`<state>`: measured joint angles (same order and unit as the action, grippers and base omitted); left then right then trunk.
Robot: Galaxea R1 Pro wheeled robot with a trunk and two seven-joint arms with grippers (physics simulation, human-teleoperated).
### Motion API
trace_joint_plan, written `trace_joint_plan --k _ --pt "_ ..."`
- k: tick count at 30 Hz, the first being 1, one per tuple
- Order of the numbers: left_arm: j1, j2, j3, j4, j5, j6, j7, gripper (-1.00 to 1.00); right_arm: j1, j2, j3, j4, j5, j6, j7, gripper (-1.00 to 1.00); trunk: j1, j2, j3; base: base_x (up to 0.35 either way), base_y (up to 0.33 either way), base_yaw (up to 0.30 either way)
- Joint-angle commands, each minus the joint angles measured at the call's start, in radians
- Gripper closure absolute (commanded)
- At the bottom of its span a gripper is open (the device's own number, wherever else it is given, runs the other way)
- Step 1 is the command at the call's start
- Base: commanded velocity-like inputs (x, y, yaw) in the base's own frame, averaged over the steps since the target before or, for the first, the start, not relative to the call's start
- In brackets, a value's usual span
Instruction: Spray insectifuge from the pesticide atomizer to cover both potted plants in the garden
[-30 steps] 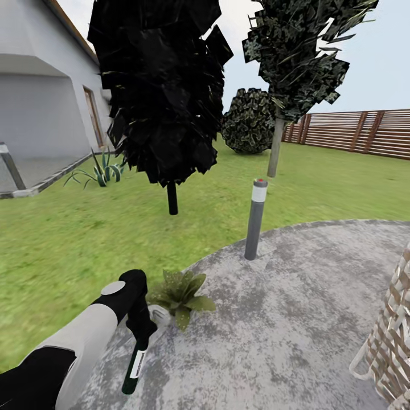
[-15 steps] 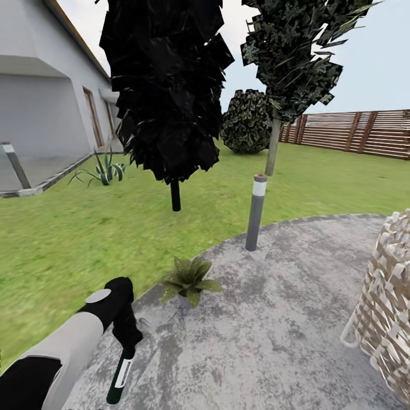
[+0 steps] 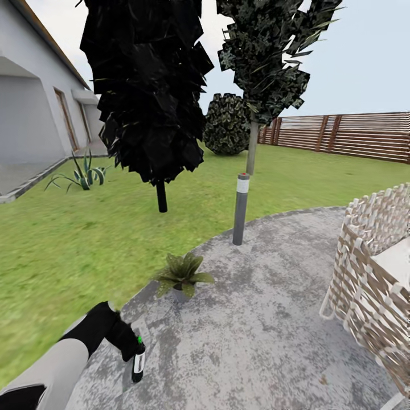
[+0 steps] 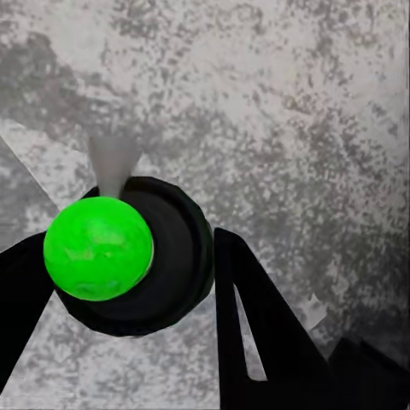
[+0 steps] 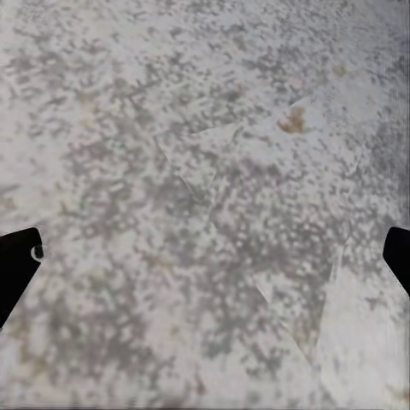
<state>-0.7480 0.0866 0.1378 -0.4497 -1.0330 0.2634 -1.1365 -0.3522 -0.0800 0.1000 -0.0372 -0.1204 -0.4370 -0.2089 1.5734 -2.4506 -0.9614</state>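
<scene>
left gripper (image 4: 128,282): pinching pesticide atomizer (image 3: 138,360) at its dark rigid body, low over patio (image 3: 273,319) | judged light, smooth, slip-prone | right gripper: fingertips spread, nothing held | potted plant (image 3: 182,275) near, ahead

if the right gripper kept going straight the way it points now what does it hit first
Probably the grey paved patio: the right gripper looks straight onto mottled paving, fingers spread wide with nothing between them. How far off is unclear.
</scene>
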Motion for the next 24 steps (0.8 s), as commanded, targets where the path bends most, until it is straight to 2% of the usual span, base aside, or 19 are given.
trace_joint_plan --k 1,3,4,6,8,9,14,17,19,20,24 --pt "0.006 0.001 0.030 0.000 0.000 -0.030 0.001 1.00 -0.001 0.000 0.014 0.000 0.004 -0.003 -0.001 -1.00 0.000 0.000 -0.001 -0.019 0.017 -0.063" --pt "0.016 0.012 0.078 0.004 0.007 -0.126 0.010 1.00 -0.001 0.001 0.050 -0.003 0.065 -0.003 0.004 -1.00 0.000 0.000 -0.001 -0.008 0.007 -0.026" --pt "0.019 0.018 0.098 0.006 0.010 -0.179 0.012 1.00 -0.001 0.001 0.079 -0.015 0.111 -0.003 0.015 -1.00 0.000 0.000 0.000 -0.003 0.003 -0.011" --pt "0.031 0.026 0.117 0.006 0.011 -0.248 0.013 1.00 -0.001 0.002 0.116 -0.066 0.179 -0.003 0.047 -1.00 0.000 0.000 0.000 -0.002 0.001 -0.005" --pt "0.040 0.031 0.122 0.007 0.012 -0.284 0.013 1.00 -0.001 0.002 0.127 -0.121 0.214 -0.001 0.086 -1.00 0.000 0.000 0.000 -0.001 0.001 -0.002" --pt "0.043 0.033 0.124 0.008 0.013 -0.302 0.013 1.00 -0.001 0.002 0.132 -0.160 0.230 -0.001 0.131 -1.00 0.000 0.000 0.000 0.000 0.000 0.000" --pt "0.047 0.031 0.123 0.006 0.014 -0.325 -0.009 1.00 -0.002 -0.002 0.136 -0.342 0.278 0.001 0.402 -1.00 0.000 0.000 0.000 0.000 0.000 0.000" --pt "0.047 0.031 0.115 0.006 0.005 -0.327 -0.036 1.00 -0.002 -0.003 0.136 -0.431 0.336 0.003 0.480 -1.00 0.000 0.000 0.000 0.000 0.000 0.000" --pt "0.047 0.031 0.114 0.006 0.001 -0.328 -0.044 1.00 -0.003 -0.001 0.135 -0.491 0.407 0.020 0.535 -1.00 0.000 0.000 0.000 0.000 0.000 0.000" --pt "0.047 0.031 0.114 0.006 -0.001 -0.328 -0.045 1.00 -0.003 -0.001 0.135 -0.521 0.426 0.034 0.564 -1.00 0.000 0.000 0.000 0.000 0.000 0.000" --pt "0.047 0.031 0.112 0.006 -0.004 -0.333 -0.047 1.00 -0.004 0.001 0.135 -0.582 0.443 0.057 0.647 -1.00 0.000 0.000 0.000 0.000 0.000 0.000"
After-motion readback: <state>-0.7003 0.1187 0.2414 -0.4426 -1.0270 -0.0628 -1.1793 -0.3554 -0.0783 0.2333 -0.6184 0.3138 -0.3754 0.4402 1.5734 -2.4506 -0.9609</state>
